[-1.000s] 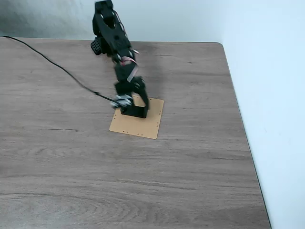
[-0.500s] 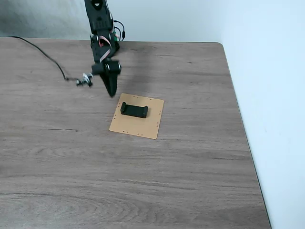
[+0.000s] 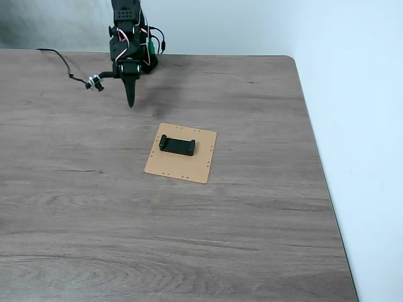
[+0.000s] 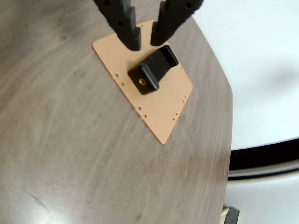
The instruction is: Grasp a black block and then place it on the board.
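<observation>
The black block (image 3: pixel 177 145) lies flat on the tan board (image 3: pixel 189 167) in the middle of the table. My gripper (image 3: pixel 131 100) hangs point-down at the back of the table, well clear of the board, up and to the left of it in the fixed view. In the wrist view the block (image 4: pixel 152 72) rests on the board (image 4: pixel 163 107) just below my gripper (image 4: pixel 145 41). Its two black fingers stand a narrow gap apart, with nothing between them.
A black cable (image 3: pixel 63 63) trails from the arm across the back left of the wood-grain table (image 3: pixel 189 239). The table's right edge (image 3: pixel 321 170) borders a white surface, and its rounded corner sits at the back right.
The gripper let go of the block, which stays on the board. The arm then lifted and pulled back to the rear left, its fingers drawing closer together.
</observation>
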